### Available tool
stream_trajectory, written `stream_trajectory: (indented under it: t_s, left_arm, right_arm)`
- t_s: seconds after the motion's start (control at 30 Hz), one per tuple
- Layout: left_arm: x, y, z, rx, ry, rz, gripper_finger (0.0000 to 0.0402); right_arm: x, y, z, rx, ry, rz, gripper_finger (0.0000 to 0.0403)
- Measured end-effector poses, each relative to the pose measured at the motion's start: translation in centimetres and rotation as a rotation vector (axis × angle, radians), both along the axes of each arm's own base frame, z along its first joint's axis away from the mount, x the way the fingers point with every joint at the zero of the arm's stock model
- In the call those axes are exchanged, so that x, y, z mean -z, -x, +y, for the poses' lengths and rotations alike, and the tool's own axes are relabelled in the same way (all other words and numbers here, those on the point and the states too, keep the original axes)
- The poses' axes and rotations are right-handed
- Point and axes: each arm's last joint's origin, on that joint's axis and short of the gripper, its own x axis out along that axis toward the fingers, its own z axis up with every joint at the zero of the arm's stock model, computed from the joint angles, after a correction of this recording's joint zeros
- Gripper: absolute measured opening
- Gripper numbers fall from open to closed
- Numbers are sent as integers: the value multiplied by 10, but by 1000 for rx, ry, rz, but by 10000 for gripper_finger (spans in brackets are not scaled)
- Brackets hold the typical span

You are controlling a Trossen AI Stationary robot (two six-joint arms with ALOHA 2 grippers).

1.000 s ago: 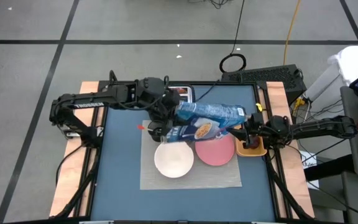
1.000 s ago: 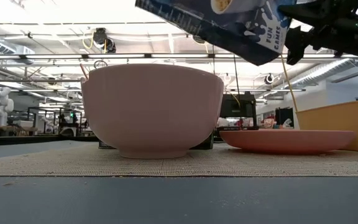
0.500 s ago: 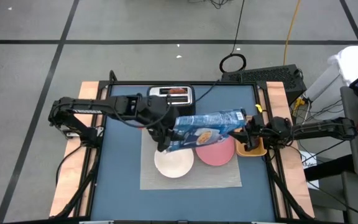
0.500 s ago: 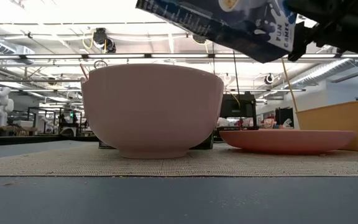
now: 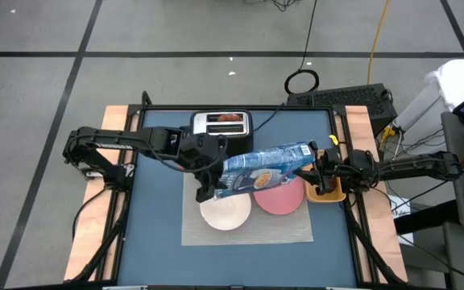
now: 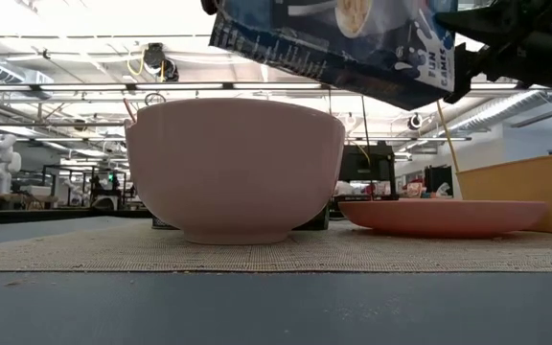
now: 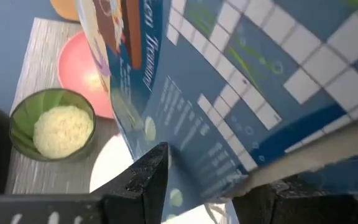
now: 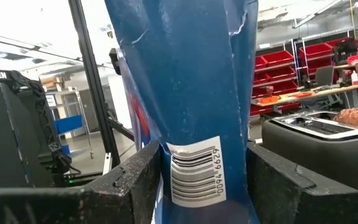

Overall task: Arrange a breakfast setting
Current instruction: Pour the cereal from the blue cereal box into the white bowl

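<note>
The blue cereal box [image 5: 264, 165] hangs lengthwise above the grey mat [image 5: 248, 229], held at both ends. My left gripper [image 5: 209, 190] is shut on its left end and my right gripper [image 5: 316, 162] on its right end. Under it, the white bowl [image 5: 225, 213] and the pink plate [image 5: 283, 199] rest on the mat. In the left wrist view a small green cup [image 7: 53, 127] with pale contents stands on the mat beside the plate [image 7: 79, 71]. The black cup does not show, but the red-handled spoon's handle sticks up behind the bowl in the low view. My left gripper pinches the box's left end [image 7: 194, 165] between its two fingers [image 7: 146, 180], coming slantwise from above on the table's left. The box is lifted clear over the bowl. My right gripper pinches the box's right end by the barcode [image 8: 194, 174], one finger on each broad side [image 8: 132, 180]. The fingers come level from the table's right, along the box.
The black-and-silver toaster [image 5: 220, 123] stands at the far edge, behind my left arm. The orange tray [image 5: 327, 193] sits at the right edge below my right gripper; its wall also shows in the low view [image 6: 535, 192]. Bare blue table lies near and to the left.
My left gripper has moved toward the near edge with the box's left end, and its arm has drawn clear of the toaster. The box has turned about its length, showing more of its printed face, and its left end now hangs lower, over the bowl. My right gripper has kept its place.
</note>
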Motion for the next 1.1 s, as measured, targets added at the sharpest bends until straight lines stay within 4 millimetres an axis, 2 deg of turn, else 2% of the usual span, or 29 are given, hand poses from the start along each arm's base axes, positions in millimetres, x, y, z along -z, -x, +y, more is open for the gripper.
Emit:
stream_trajectory:
  t_s: [0.23, 0.33, 0.73, 1.1]
  left_arm:
    - [-1, 7, 1, 5, -14, 29, 154]
    - [-4, 16, 2, 6, -16, 59, 154]
    - [-23, 42, 6, -57, -70, 32, 154]
    - [-24, 42, 7, -94, -92, 17, 154]
  right_arm:
    - [2, -1, 0, 0, -3, 23, 198]
    - [3, -1, 0, -16, 1, 29, 198]
    - [3, -1, 1, -28, 0, 32, 198]
    - [3, -1, 1, -25, 2, 29, 198]
